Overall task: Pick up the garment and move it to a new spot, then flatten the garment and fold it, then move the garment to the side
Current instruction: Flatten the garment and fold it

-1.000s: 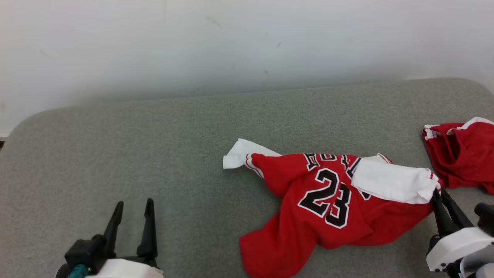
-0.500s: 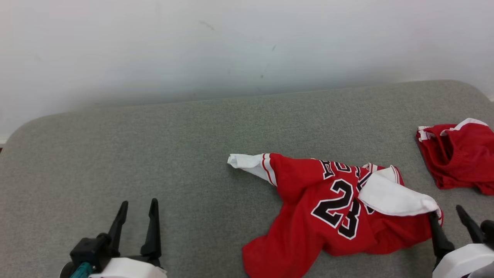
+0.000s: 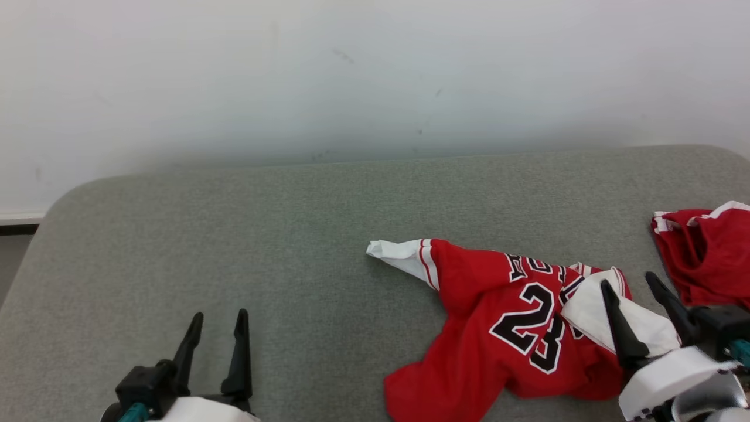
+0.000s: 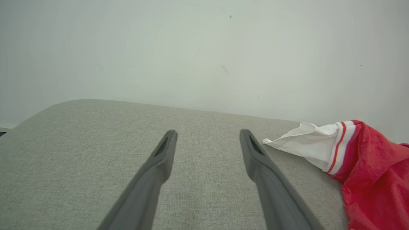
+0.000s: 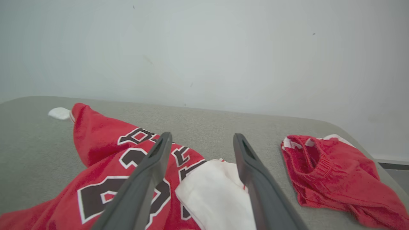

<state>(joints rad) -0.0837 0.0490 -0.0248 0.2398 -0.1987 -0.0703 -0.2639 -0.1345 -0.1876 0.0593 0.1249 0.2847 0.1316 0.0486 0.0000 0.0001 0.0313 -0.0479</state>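
Head view: we've got the red 23 jersey [image 3: 515, 316] lying crumpled on the grey worktop [image 3: 234, 234], right of centre, with red shorts [image 3: 709, 258] just beside it at the far right.
Right pincer [image 3: 627, 281]: spread wide with nothing in it, fingers straddling the folded-over white sleeve [image 3: 641, 322]. We can't tell if it touches the cloth.
Left pincer [image 3: 220, 316]: wide open too, empty, well apart from the jersey.
Handling: we reckon it's light, limp and a bit slick, so it'll sag and bunch instead of holding shape.
Where to grab: we'd pinch both shoulders or both hem corners, one pincer each. The other white sleeve [image 3: 398, 255] poking out left looks like an easy handle.
Stage: not flat yet, by our guess.
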